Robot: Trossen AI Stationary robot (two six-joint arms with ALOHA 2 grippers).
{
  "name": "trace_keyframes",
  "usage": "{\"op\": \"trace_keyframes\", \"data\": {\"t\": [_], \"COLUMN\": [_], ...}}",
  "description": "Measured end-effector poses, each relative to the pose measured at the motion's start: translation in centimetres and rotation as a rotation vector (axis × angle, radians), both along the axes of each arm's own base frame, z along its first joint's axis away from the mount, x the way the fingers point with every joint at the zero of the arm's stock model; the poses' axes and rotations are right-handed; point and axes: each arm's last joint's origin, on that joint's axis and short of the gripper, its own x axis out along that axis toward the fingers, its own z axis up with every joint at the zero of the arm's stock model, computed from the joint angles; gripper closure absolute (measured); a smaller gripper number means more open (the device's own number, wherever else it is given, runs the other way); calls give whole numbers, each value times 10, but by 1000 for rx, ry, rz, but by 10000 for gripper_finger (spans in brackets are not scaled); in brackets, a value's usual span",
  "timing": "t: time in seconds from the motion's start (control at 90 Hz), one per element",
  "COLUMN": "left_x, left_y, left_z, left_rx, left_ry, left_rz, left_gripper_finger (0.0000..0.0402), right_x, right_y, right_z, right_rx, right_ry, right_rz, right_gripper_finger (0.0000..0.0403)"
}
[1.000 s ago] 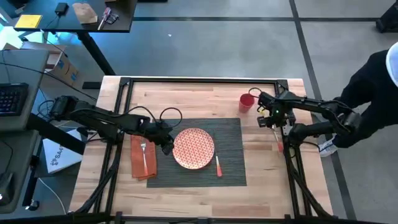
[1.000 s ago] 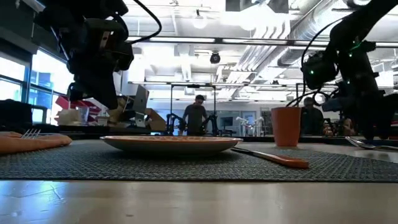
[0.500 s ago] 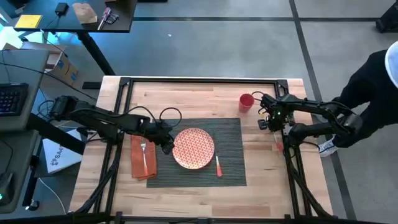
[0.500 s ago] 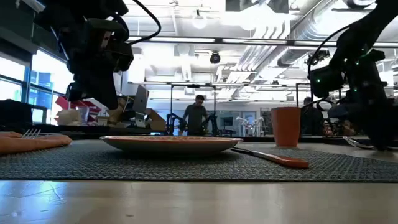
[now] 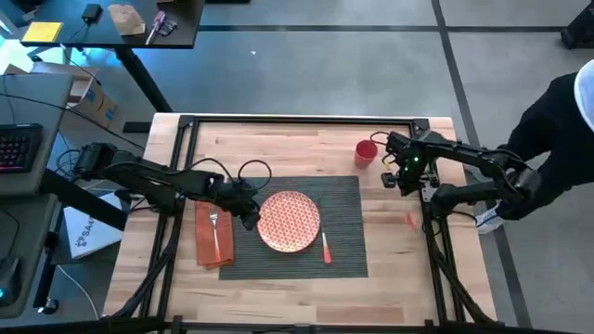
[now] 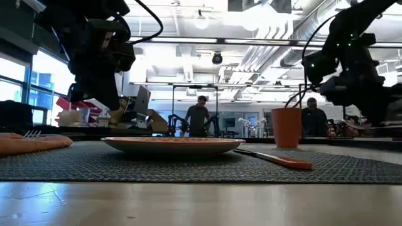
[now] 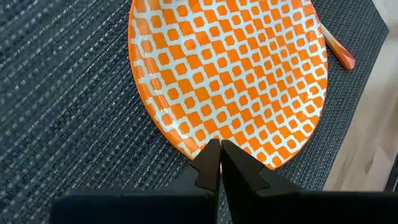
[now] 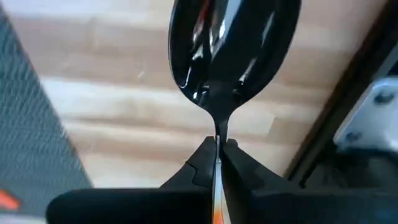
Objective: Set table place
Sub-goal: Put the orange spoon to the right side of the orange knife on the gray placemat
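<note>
Notably plate [image 5: 289, 222] bare; right tool [image 8: 216, 151] pinches spoon [image 8: 231, 46]

High cam looks straight down; low cam sits at tabletop level. Both share the plate [image 5: 289, 222], also close in left wrist cam.

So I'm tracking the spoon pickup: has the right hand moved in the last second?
Yes. Against the small red cup, the right hand, shut on the silver spoon, has shifted slightly toward the table's far edge.
</note>
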Motion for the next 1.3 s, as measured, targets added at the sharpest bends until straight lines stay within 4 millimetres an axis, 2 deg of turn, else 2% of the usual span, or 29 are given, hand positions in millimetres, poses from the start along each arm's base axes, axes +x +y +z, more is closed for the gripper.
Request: {"op": "trace_keyframes", "data": {"t": [0.222,0.367,0.556,0.722,0.867,1.0,1.122,1.3], "left_x": [0,0,0,0,0,0,0,0], "left_y": [0,0,0,0,0,0,-1,-1], "left_z": [0,0,0,0,0,0,0,0], "left_rx": [11,13,22,27,27,34,24,8], "left_ry": [0,0,-2,-2,-2,-3,-3,-1], "left_rz": [-18,-21,-34,-41,-41,-54,-62,-73], "left_gripper_finger": [401,401,401,401,401,401,401,401], "right_x": [11,17,48,88,126,158,175,190], "right_y": [11,24,50,82,101,109,111,113], "right_z": [18,38,64,70,55,20,-12,-38], "right_rx": [14,43,-1,-84,-178,-178,-169,-126], "right_ry": [55,81,-49,-285,-382,-345,-228,-170], "right_rz": [15,86,149,104,39,23,32,50], "right_gripper_finger": [403,403,403,403,403,403,403,403]}}
